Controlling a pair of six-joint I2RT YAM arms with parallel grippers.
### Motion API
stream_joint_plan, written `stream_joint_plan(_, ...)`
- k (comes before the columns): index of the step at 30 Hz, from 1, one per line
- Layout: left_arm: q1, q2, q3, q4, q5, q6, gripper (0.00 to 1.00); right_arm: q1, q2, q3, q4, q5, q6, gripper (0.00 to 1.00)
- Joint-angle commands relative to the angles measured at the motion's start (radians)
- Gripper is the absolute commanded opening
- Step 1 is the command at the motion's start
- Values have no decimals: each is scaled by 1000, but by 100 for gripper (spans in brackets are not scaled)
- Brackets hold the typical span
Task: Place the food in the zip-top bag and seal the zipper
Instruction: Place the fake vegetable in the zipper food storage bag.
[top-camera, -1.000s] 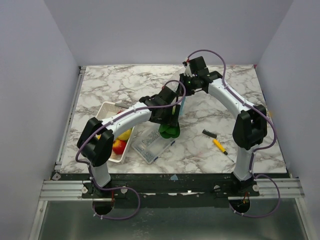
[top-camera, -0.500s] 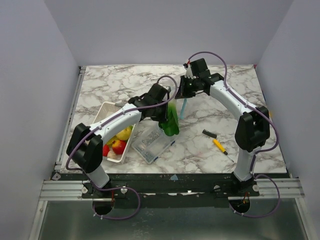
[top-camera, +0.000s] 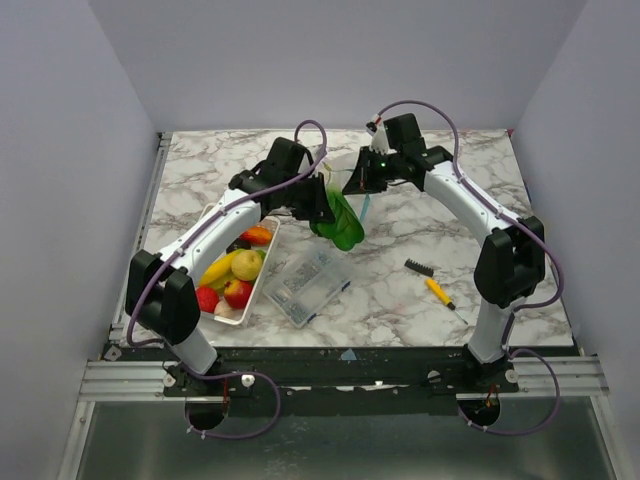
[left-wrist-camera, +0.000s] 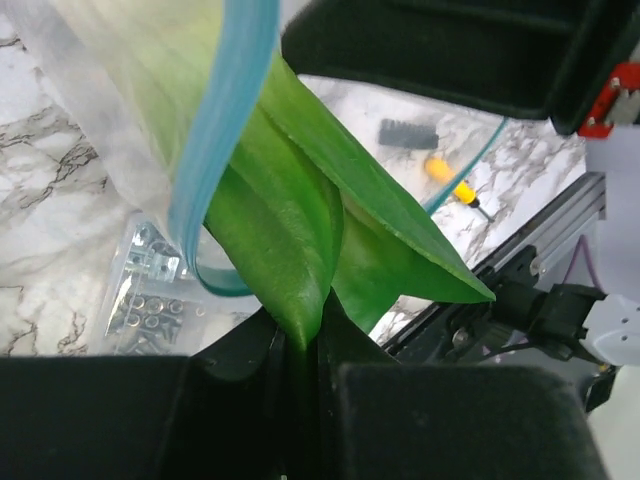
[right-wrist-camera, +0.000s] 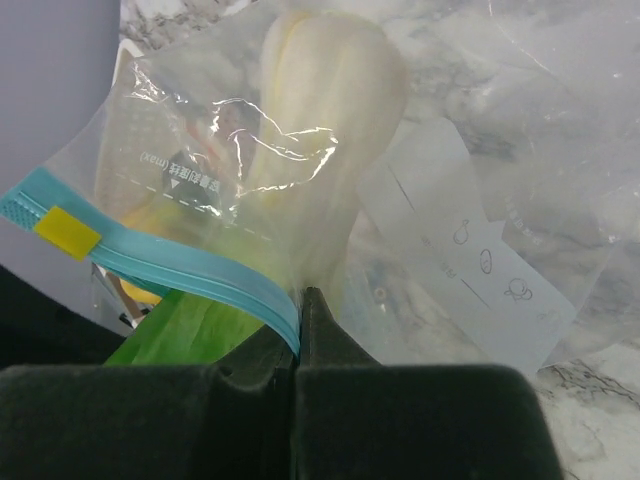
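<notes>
The right tool (right-wrist-camera: 300, 310) is closed tight on one lip of the zip-top bag (right-wrist-camera: 200, 150), pinching it right at the light blue zipper (right-wrist-camera: 150, 262). This holds the bag up off the marble worktop (top-camera: 420, 220), with its mouth turned toward the left arm. The left tool (left-wrist-camera: 300, 345) is clamped on the green leaf end of the toy bok choy. Holding it by the leaves lets the thick white end go in first. That white end already lies inside the clear plastic, while the leaves stick out past the zipper and, it seems, would block any sealing for now.

The other food waits in the white tray (top-camera: 215, 212) at the left, well apart from the bag: a banana (top-camera: 220, 268), a yellow fruit (top-camera: 247, 264), red apples (top-camera: 238, 292) and an orange-red piece (top-camera: 258, 235). A clear box (top-camera: 306, 285) lies just beside the tray, on the near side of the hanging bag. A brush and a yellow-handled screwdriver lie off to the right, out of the way.
</notes>
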Motion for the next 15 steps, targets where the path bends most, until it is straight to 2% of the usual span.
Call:
stream_joint_plan(1,24,36,45,101,59,-102,1,6,-23,-29,52,-128,70,0)
stream_joint_plan(4,26,74,67,119,9,-115,13,7,-18,-27,72,-148,95,1)
stream_joint_plan(7,19,69,48,148,-48,-126,39,3,-12,-21,85,-155,121,0)
stream_joint_plan(11,23,70,72,88,-79,-125,62,-11,-5,-38,131,-186,163,1)
stream_joint_plan(15,22,-27,-4,76,-69,-114,78,-29,4,-44,145,-207,176,1)
